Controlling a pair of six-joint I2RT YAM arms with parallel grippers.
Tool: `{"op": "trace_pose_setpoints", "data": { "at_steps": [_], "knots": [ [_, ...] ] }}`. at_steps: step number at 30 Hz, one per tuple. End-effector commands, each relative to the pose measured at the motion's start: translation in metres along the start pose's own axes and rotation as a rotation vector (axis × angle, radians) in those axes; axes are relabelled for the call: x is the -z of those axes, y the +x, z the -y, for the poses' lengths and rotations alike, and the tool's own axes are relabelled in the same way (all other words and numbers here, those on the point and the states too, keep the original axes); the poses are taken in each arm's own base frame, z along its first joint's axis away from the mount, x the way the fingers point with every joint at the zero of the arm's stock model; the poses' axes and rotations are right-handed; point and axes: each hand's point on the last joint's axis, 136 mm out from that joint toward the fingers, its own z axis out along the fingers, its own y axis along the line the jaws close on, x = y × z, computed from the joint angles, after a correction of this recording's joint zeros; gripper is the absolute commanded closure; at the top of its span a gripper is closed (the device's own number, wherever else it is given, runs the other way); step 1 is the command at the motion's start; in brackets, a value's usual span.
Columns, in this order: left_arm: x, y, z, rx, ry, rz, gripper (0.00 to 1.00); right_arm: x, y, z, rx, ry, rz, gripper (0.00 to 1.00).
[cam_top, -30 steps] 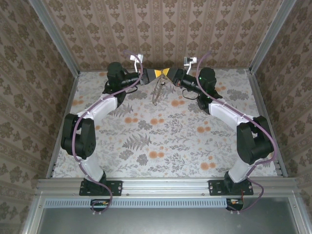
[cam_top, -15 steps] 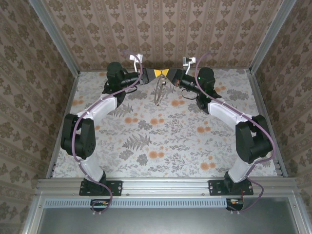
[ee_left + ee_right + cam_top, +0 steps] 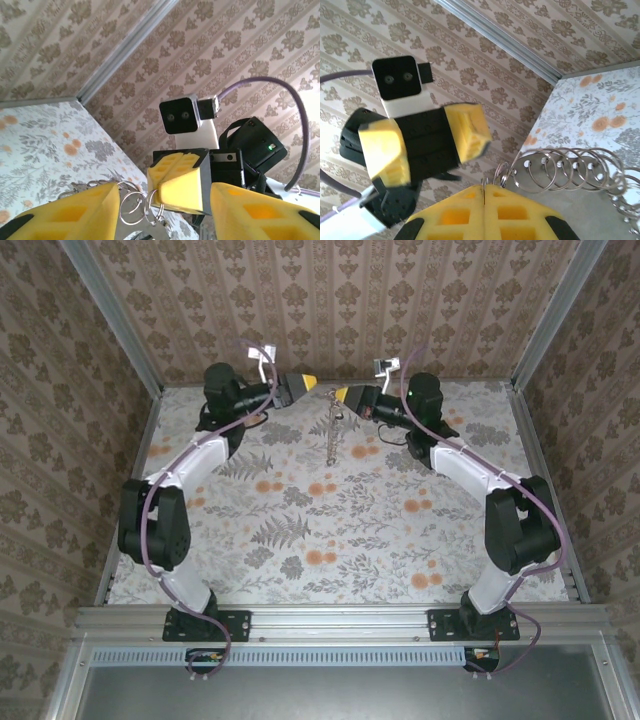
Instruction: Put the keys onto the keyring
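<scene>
**Item 1, left gripper** [image 3: 303, 381]. It sits upper centre-left in the overhead view. The jaws stand apart with nothing between the yellow pads. My own wrist view shows the gap clearly, and the opposite wrist view shows the same.

**Item 2, keyring** [image 3: 329, 440]. It is at upper centre of the overhead view, just right of the left gripper and a little lower. It hangs as a thin line down toward the flowered table [image 3: 300, 530]. I cannot tell whether its lower end touches the surface. From the right wrist it reads as a row of thin wire loops running off to the right of frame. From the left wrist the top loops sit low in frame, inside the span of my open fingers and nearer the left-hand one. I cannot tell whether they touch it.

**Item 3, right gripper** [image 3: 345, 395]. It is just right of the keyring's top, with its pads pressed together and pinching one loop at their seam.

**Item 4, keys.** I cannot pick them out with any certainty in these views.

**Handling note (my judgement).** The step in hand looks like a fresh left-hand grip on the loops. To do it well:
- Hold the right arm steady so the hanging part does not swing.
- Bring the left pads in level with the top loops.
- Close on a single loop just beside the right pads, not on the bundle.
</scene>
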Motion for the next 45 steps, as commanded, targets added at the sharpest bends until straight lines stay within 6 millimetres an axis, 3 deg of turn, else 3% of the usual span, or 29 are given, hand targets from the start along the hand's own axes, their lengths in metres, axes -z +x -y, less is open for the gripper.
{"op": "trace_pose_setpoints", "data": {
  "at_steps": [1,6,12,22,45],
  "knots": [
    [0.007,-0.007,0.024,-0.085,0.022,-0.008,0.47,0.005,-0.005,-0.034,0.149,-0.08,-0.069,1.0],
    [0.006,0.002,0.031,-0.109,0.053,-0.103,0.46,0.005,0.001,-0.042,0.22,-0.124,-0.155,1.0],
    [0.0,0.012,0.038,-0.121,0.1,-0.173,0.64,0.002,-0.001,-0.038,0.225,-0.141,-0.188,1.0],
    [-0.011,0.021,0.045,-0.134,0.128,-0.222,0.6,0.001,0.005,-0.029,0.206,-0.14,-0.201,1.0],
    [-0.022,0.04,0.03,-0.114,0.136,-0.298,0.62,0.005,0.008,-0.03,0.208,-0.146,-0.205,1.0]
  ]
}}
